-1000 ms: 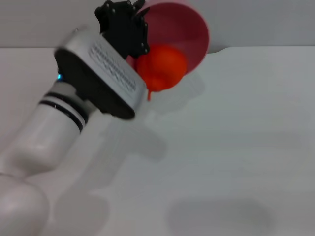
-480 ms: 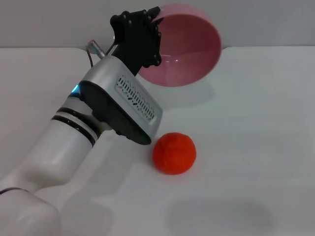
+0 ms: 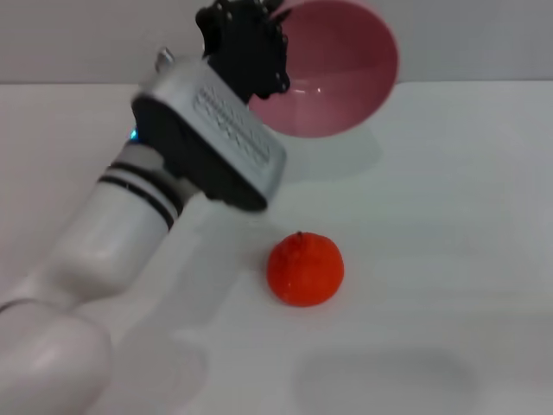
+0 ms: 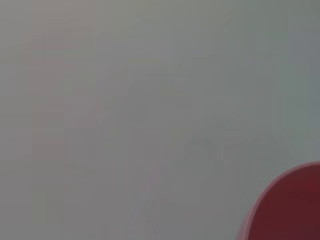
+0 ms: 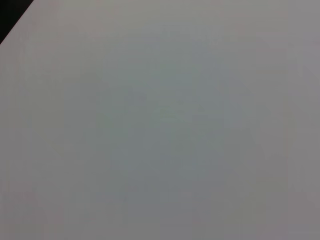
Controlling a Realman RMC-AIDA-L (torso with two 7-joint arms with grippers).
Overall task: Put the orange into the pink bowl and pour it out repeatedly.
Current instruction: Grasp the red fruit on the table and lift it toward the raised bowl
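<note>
Fingers of the left gripper [image 3: 259, 22] are largely masked by its own black housing in the head view, and its upper part is cut off by the frame edge; it is seen clamped on the left rim of the pink bowl [image 3: 337, 78]. Only a dark red curved slice of that bowl [image 4: 290, 205] is caught in one corner of the left wrist view, the rest being plain grey blur. The right gripper is not seen in any view, and the right wrist view is filled by bare pale surface with a dark corner.

A plain white table [image 3: 449, 259] is shown, with a grey wall behind it.

The bowl is held raised at the far side of the table, tipped on its side so that its open mouth is turned toward the camera and slightly down. The orange [image 3: 305, 269] is resting on the table, well apart from the bowl and nearer the robot, with its short dark stem pointed up.
</note>
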